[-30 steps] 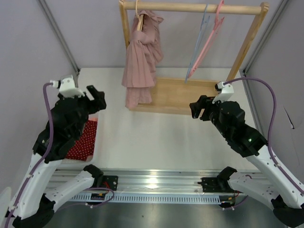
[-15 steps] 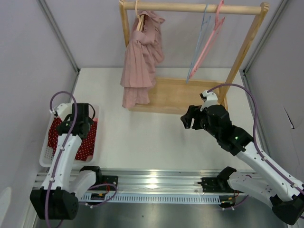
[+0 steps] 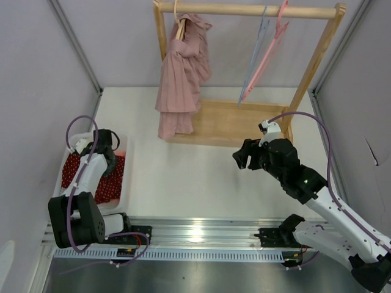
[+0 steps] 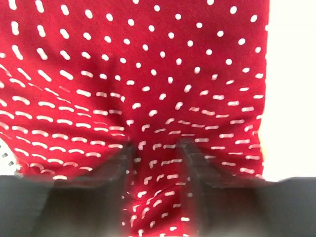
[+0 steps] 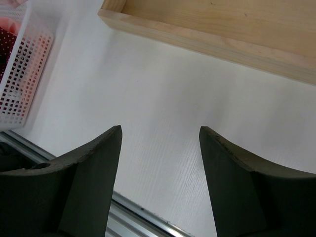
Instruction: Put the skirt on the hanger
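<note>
Red white-dotted fabric skirt [image 3: 113, 183] lies in white mesh plastic basket [image 5: 22, 69], directly under left end effector [image 4: 155, 148], fingers astride a fold, clamp unclear; right end effector [image 5: 160, 133], jaws apart, well away.

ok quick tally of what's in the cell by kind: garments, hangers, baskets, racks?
Garments: 3 (pink garment hung on the rack, red polka-dot skirt and salmon-pink garment in the basket)
Hangers: 3 (loaded hanger, blue hanger, pink hanger)
Baskets: 1 (white basket)
Racks: 1 (wooden rack)
Total: 8
</note>
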